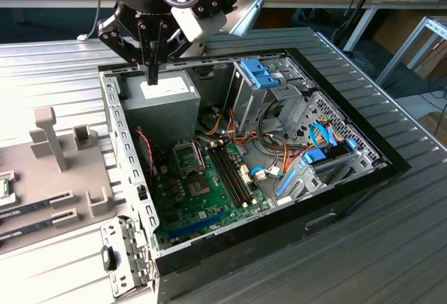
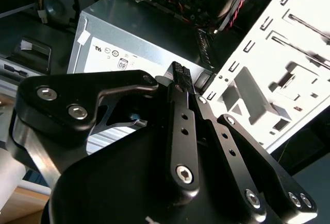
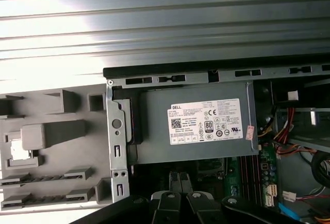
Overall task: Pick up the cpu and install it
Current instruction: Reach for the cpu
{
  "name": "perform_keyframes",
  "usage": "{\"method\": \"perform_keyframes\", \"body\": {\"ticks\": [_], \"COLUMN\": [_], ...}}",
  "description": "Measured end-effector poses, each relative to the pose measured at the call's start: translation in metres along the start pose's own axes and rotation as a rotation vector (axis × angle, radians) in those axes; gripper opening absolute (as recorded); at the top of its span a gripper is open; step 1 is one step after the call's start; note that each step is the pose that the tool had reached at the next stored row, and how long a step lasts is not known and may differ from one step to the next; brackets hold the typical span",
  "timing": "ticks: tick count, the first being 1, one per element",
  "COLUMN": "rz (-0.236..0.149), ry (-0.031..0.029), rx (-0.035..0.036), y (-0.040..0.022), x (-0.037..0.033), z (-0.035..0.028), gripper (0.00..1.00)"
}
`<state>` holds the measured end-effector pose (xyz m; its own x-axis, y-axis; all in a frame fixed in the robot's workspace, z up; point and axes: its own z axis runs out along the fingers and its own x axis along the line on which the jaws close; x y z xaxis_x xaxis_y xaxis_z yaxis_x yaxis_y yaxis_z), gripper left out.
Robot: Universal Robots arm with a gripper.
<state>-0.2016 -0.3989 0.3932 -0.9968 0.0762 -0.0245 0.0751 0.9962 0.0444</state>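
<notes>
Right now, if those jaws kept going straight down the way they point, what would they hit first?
Probably the top of the grey power supply: the gripper hangs over it, jaws shut, pointing down. Exact depth is unclear.

Shows the cpu [image 3: 15,150] in the first wrist view as a small flat square, pale and bright with glare, lying level in a square pocket of the grey fixture tray [image 3: 77,147]. Sits just beside the tray's raised block [image 3: 51,133], outside the computer case [image 3: 154,72] and well apart from it. Appears at the exterior view's left edge [image 1: 3,187] as a grey sliver with a green rim, cut off by the border.
</notes>
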Motion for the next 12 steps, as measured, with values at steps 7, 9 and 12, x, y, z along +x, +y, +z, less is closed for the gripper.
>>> {"method": "perform_keyframes", "body": {"ticks": [7, 9, 12], "rz": [0.000, 0.000, 0.000], "ry": [0.0000, 0.0000, 0.0000], "rx": [0.0001, 0.0000, 0.0000], "y": [-0.0002, -0.0003, -0.0005], "x": [0.0030, 0.0043, 0.0061], "z": [-0.0001, -0.0001, -0.0002], "gripper": [0.11, 0.11, 0.11]}}
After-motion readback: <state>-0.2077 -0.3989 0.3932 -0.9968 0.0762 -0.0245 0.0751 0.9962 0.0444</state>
